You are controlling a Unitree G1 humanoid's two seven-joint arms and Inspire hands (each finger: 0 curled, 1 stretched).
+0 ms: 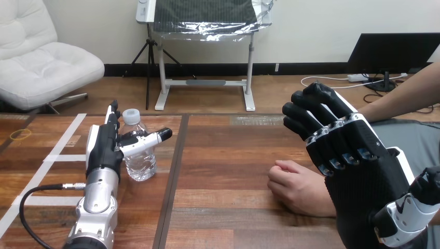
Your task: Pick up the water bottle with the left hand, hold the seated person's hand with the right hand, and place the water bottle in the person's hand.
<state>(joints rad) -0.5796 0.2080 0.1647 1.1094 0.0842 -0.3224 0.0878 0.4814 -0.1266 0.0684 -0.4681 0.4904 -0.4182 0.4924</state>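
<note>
Water bottle (pixel 139 155) upright on the table (pixel 223 150), in its left half and nearer the far edge than the near one. We read the step in hand as the first one, the pick-up. The left hand (pixel 105 148) stands just beside the bottle on its left, fingers straight and pointing away from us, thumb (pixel 153 137) laid across the bottle's near face. The grip does not look closed, and the bottle's base rests on the wood. The next move, in our judgement, calls for the fingers to wrap round the body before any lift (thin clear plastic may give under a hard squeeze). The right hand (pixel 358 161) is raised over the table's right side, fingers loosely bent and holding nothing. It stands over the person's wrist, and they do not touch. The person's hand (pixel 297 188) lies as a loose fist near the right edge, so it would have to open to receive anything. The bottle carries its white cap (pixel 131 115). Clear water shows inside, its level hard to make out.
</note>
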